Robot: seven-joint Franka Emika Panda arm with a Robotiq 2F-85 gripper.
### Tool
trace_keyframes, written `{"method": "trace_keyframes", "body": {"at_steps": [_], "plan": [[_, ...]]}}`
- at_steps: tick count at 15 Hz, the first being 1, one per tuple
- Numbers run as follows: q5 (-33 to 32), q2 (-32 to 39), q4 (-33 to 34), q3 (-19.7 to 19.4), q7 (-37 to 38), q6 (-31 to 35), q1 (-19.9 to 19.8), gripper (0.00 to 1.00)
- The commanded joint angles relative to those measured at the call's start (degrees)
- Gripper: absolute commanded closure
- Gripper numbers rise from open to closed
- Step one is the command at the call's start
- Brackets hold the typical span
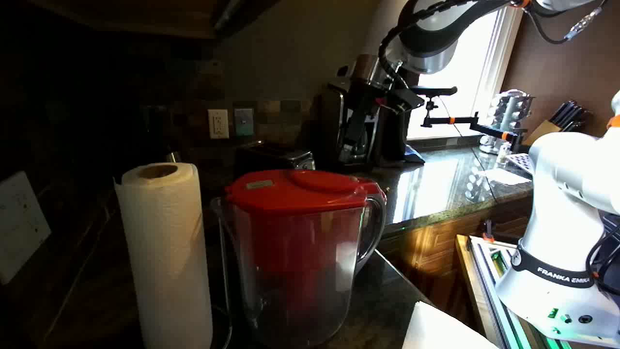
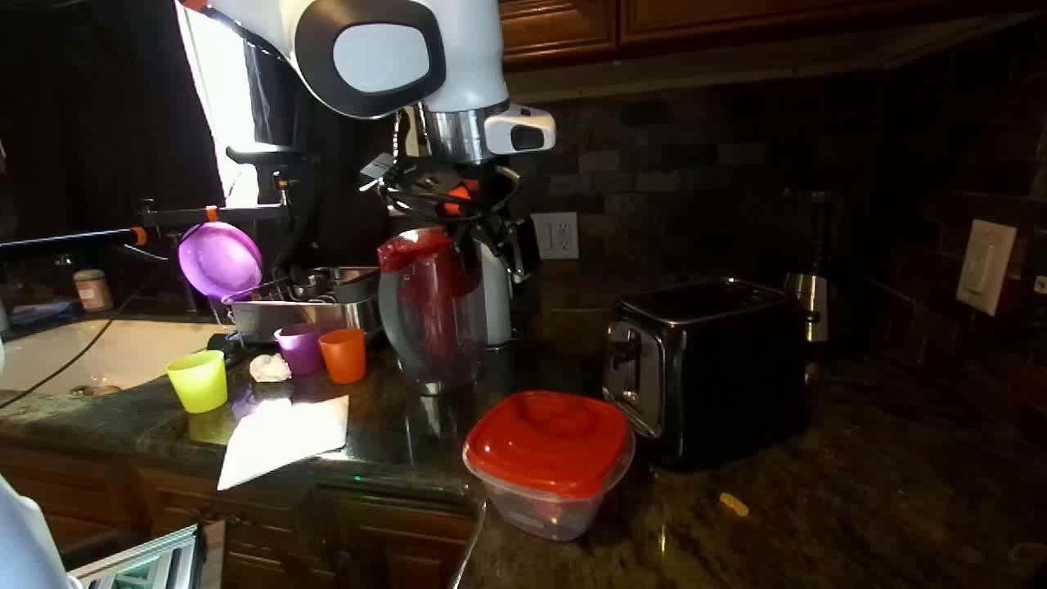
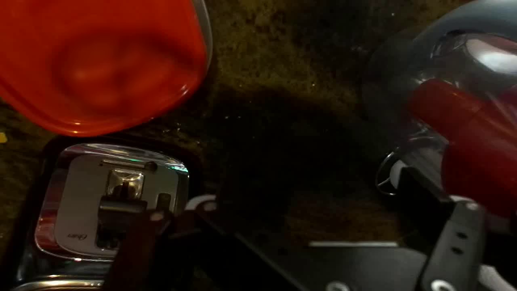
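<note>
While the black two-fingered metal gripper (image 3: 311, 206) hangs over the dark speckled stone worktop (image 3: 262, 52) in the wrist view, its fingers stand wide apart with nothing between them; the boxy black-and-chrome toaster (image 3: 80, 202) shows to one side and the tall clear plastic pitcher with a red insert (image 3: 476, 161) to the other, where a finger overlaps it in sight, so contact cannot be told. The step in hand looks like empty-handed positioning, and a next move would call for care in the gap between those two. In an exterior view, the pitcher stands upright, long axis vertical, near the worktop's inside corner, its clear curved plastic handle (image 1: 380, 229) pointing to the front edge and its opposite side to the white cylindrical paper towel roll (image 1: 167, 257), toward the back edge. Seen in an exterior view, the handle faces the orange tapered plastic cup (image 2: 343, 357), the gripper shows beside the pitcher's top, and the square clear plastic tub with a red lid (image 2: 548, 450) sits by the inside corner
</note>
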Motion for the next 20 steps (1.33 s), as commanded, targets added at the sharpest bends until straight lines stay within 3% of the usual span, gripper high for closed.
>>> {"method": "trace_keyframes", "body": {"at_steps": [1,8,9,13,16,20], "plan": [[0.4,0.1,0.1,0.8,-0.3,-0.2,-0.8,0.0],[0.4,0.1,0.1,0.8,-0.3,-0.2,-0.8,0.0],[-0.3,-0.8,-1.7,1.5,1.8,3.7,-2.1,0.0],[-2.8,-3.0,-4.9,3.0,11.3,7.3,-6.9,0.0],[-7.3,-4.3,-6.4,4.6,19.1,3.1,-11.4,0.0],[-10.2,-6.2,-7.4,3.7,22.5,-2.9,-14.8,0.0]]}}
